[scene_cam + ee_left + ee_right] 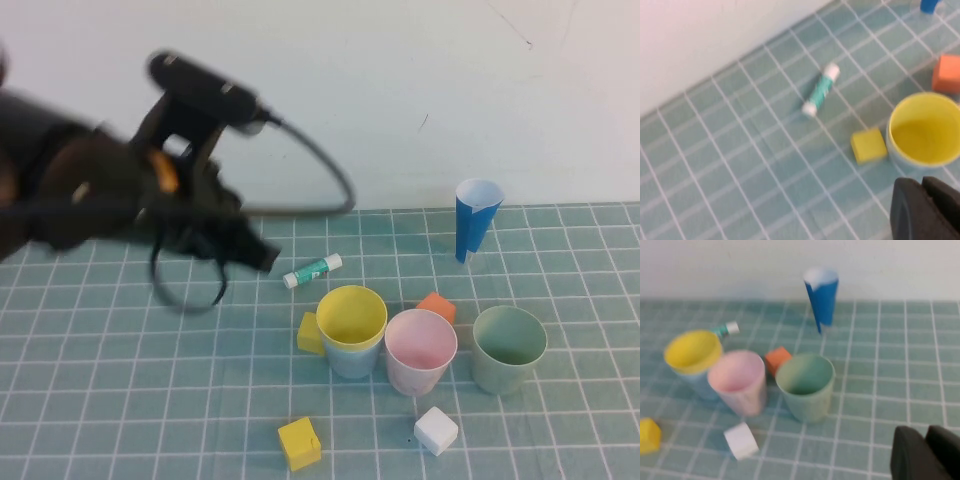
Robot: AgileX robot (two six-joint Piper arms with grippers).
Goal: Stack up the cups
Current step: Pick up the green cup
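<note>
Although the yellow cup [351, 316] already sits nested in the light blue cup [352, 361], whose wall shows just under the yellow rim, the stack is only partly built: the pink cup [420, 350] stands upright on the green mat [120, 400] touching or nearly touching that pair, and the pale green cup [510, 347] stands alone a little further toward the robot's right. So one nesting looks done and two cups seem left to add. The left gripper [262, 253] hangs above the mat, up and to the left of the stacked pair; its jaws are closed together and hold nothing. The right gripper [926, 452] is out of the high view; in its wrist view the dark fingers look close together with nothing between them, low on the near side of the pale green cup. Scattered around are a glue stick [312, 270], an orange block [437, 306] behind the pink cup, two yellow blocks [299, 443], a white block [435, 430] and a blue paper cone [473, 220] near the wall.
</note>
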